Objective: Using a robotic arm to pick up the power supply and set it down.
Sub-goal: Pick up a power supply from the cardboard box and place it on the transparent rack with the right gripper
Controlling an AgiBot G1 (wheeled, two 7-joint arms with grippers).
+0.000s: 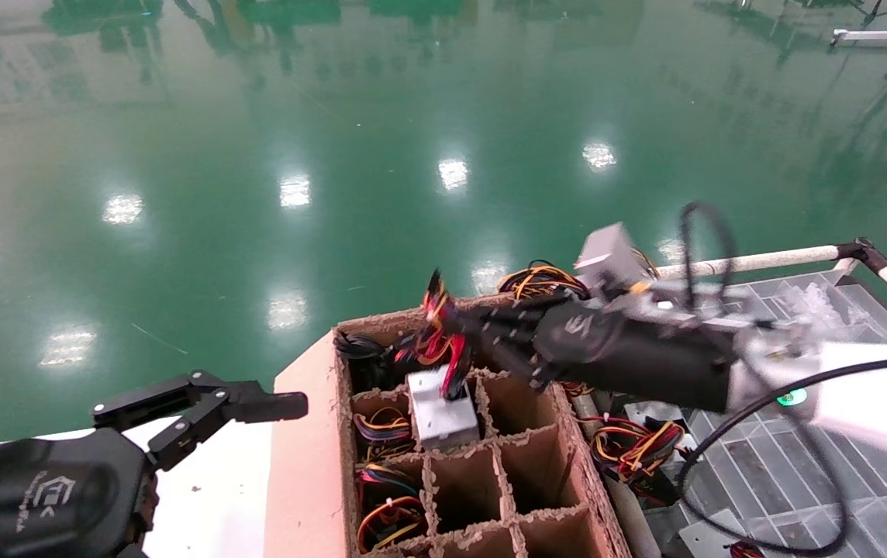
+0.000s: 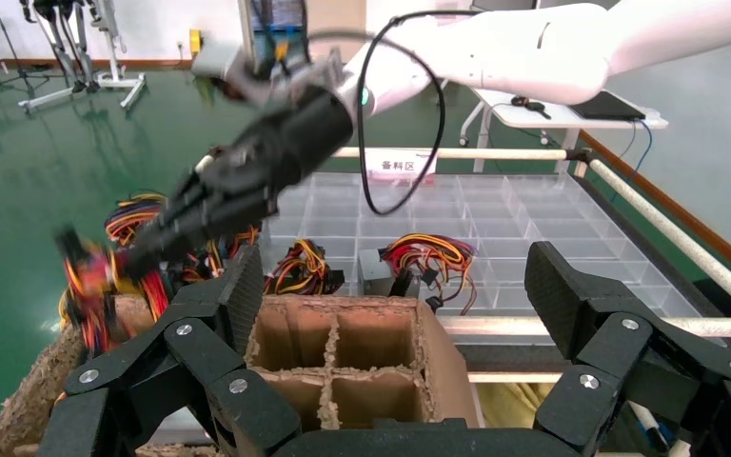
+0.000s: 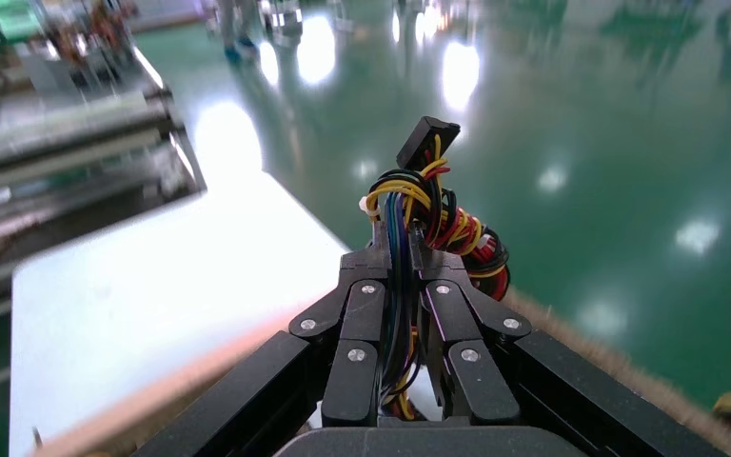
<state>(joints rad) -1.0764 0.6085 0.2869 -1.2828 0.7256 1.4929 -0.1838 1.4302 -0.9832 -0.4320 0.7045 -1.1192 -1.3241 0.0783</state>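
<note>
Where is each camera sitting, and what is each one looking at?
Head view: on the robot's head, looking down at the cardboard box; both arms show.
Left wrist view: on the parked left gripper, facing the clear tray; its open fingers show.
Right wrist view: on the right gripper, facing the green floor; its fingers pinch the wires.
Shared: all three show the right gripper holding the power supply by its wires.

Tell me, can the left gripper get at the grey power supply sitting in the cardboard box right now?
Probably not cleanly. The left gripper is open beside the cardboard box, but the right gripper hangs over the power supply, shut on its wires, crowding that cell from above.
</note>
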